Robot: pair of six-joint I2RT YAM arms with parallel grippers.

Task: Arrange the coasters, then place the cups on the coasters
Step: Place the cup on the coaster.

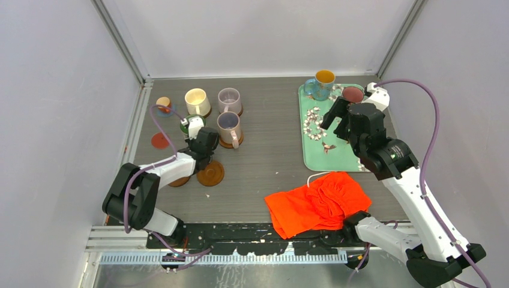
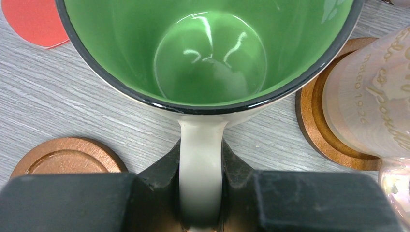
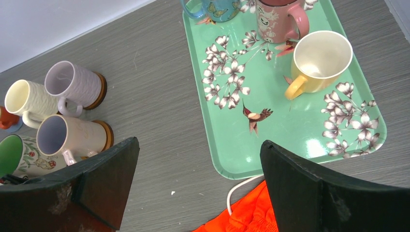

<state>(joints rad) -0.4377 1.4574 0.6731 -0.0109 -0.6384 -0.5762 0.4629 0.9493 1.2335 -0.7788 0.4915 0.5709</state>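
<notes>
Left arm is folded tight at the elbow. Its forearm reaches right and a little far across the left side of the table. The left gripper is pinched narrow on the white handle of the green-inside mug. The mug's mouth faces up, long axis upright, and the handle points near, straight back at the wrist.

It sits just near of the cream mug and just left of a lilac mug, which stands on its own brown coaster. The red-orange coaster lies off to the left. Whether the green mug's base touches the table, I cannot tell. A bare brown coaster lies nearer, beside the forearm.

Over on the right, the right arm stretches far over the teal tray. The right gripper is angled down, jaws spread wide, gripping nothing.
</notes>
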